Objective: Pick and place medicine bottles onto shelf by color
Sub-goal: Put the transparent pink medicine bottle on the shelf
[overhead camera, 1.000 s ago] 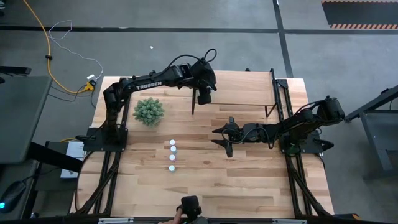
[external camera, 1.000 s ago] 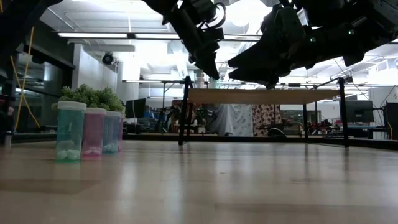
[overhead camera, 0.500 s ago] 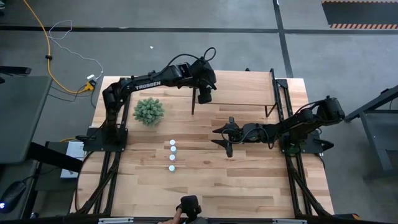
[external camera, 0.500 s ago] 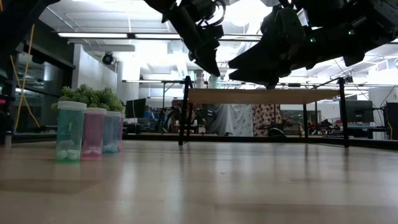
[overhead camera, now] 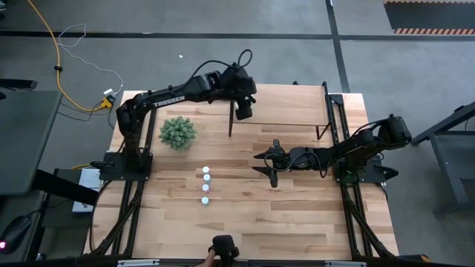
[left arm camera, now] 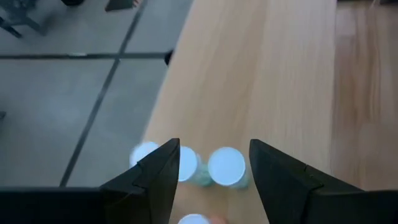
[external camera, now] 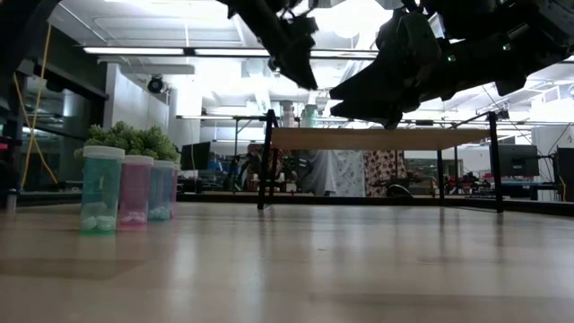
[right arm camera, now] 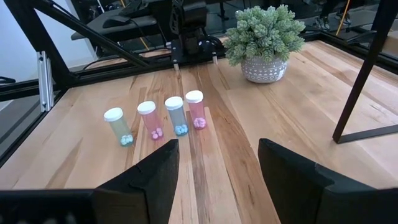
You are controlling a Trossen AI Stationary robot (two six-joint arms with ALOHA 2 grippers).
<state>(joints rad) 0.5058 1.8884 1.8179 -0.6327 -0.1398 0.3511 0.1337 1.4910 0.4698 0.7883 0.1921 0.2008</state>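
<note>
The shelf [overhead camera: 286, 104] stands at the table's far side on thin black supports. Over its left end my left gripper [overhead camera: 243, 111] hovers open, pointing down at a slant. In the left wrist view, several white-capped bottles [left arm camera: 226, 166] stand on the shelf board [left arm camera: 267, 74] below and between my left gripper's fingers [left arm camera: 214, 152], untouched. Two of them [external camera: 308, 117] show on the shelf in the low view. Several more bottles [overhead camera: 205, 185] stand in a row on the table, teal [right arm camera: 118, 126], pink [right arm camera: 149, 119], blue [right arm camera: 177, 115] and pink [right arm camera: 196, 109]. My right gripper [overhead camera: 271, 165] waits open, pointing at them.
A bushy green plant in a pot [overhead camera: 178, 132] stands on the table's left, behind the bottle row. The shelf's black side supports [overhead camera: 230, 122] reach down to the table. Bare wood lies along the table's near side [overhead camera: 282, 222].
My left gripper has risen from the shelf's left end, away from the bottles standing there; in the low view its fingertips now sit well above the board and a bottle shows beneath them. My right arm has kept still.
</note>
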